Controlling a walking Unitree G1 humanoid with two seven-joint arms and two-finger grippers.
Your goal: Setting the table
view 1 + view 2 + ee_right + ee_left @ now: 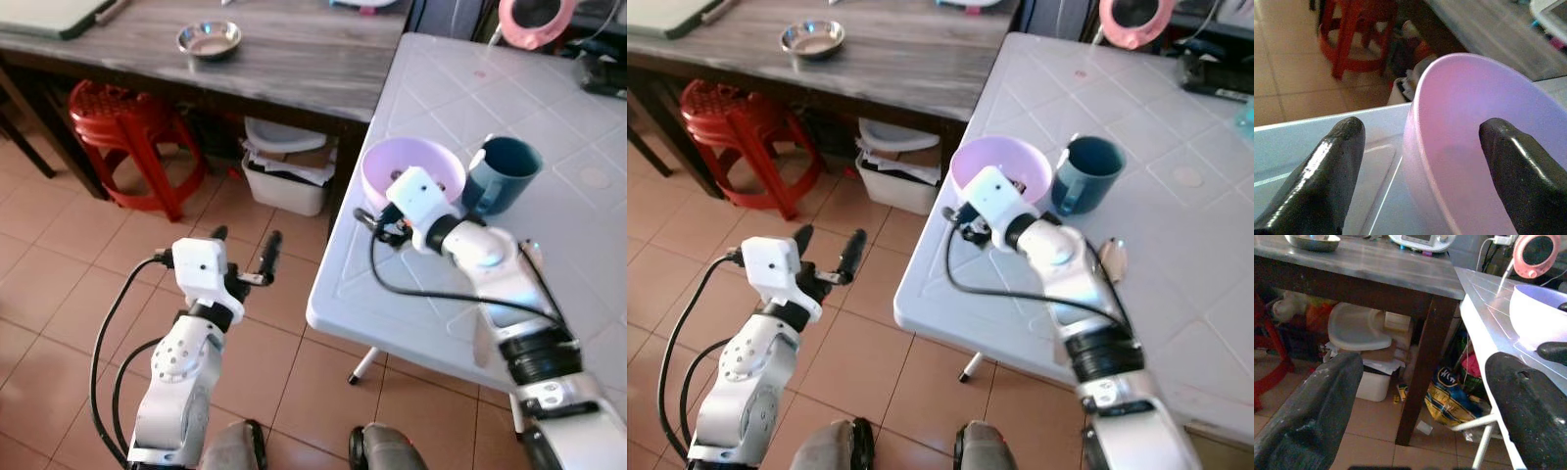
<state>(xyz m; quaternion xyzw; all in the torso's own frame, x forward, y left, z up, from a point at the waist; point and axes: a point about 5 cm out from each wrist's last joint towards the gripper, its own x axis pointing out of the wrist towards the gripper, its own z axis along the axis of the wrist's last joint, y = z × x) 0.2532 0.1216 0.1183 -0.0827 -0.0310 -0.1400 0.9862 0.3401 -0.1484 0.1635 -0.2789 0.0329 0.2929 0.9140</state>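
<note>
Reaching over the white plastic table (pixel 549 323), the right gripper (pixel 1420 161) has its fingers spread across the near rim of the lilac bowl (pixel 411 168), one finger inside and one outside, not yet closed. A dark teal mug (pixel 502 173) stands just beside the bowl. The left gripper (pixel 245 253) hangs spread and empty above the tiled floor (pixel 59 264).

one lilac plastic bowl (pixel 411 168), one dark teal mug (pixel 503 173), one small steel bowl (pixel 209 40), one red plastic stool (pixel 125 134), two tables.
</note>
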